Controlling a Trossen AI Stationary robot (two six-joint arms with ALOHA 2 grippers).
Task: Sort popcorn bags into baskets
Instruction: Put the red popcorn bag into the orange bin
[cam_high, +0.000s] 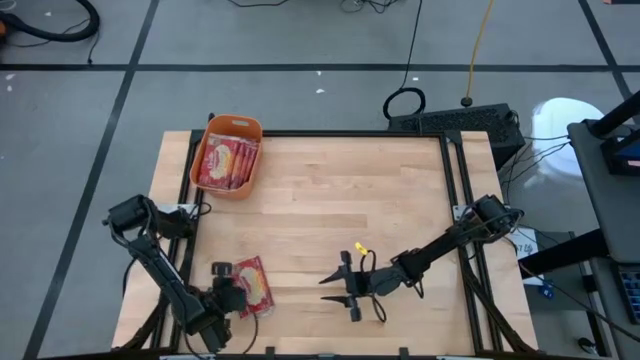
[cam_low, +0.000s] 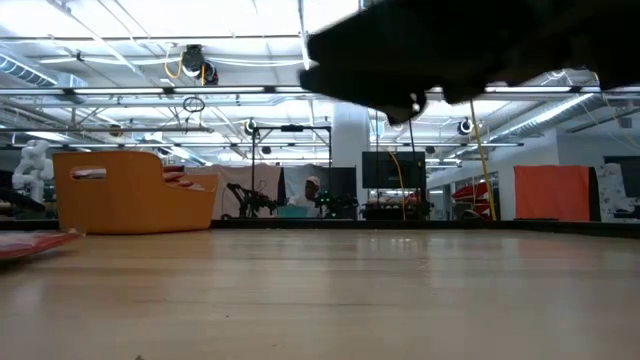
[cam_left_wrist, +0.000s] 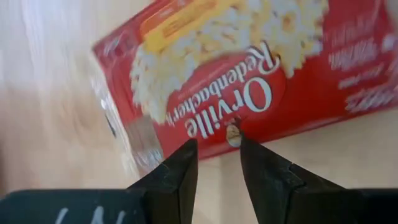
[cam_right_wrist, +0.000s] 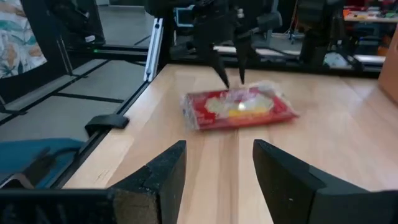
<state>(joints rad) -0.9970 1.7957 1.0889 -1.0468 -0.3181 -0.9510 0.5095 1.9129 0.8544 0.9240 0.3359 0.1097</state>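
Left gripper (cam_high: 243, 293), at seven o'clock from above, fingers apart above the edge of one popcorn bag (cam_high: 255, 285); orange basket (cam_high: 232, 155), eleven o'clock, packets uncountable. Low view: basket unobstructed. Right gripper (cam_high: 340, 284) open, moving.

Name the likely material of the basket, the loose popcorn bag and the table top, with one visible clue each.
Basket: probably moulded plastic; even orange, rounded rim.
Popcorn bag: seemingly paper under clear film; printed red face, shiny wrinkled end.
Table top: wood, smooth; pale grain in strips.
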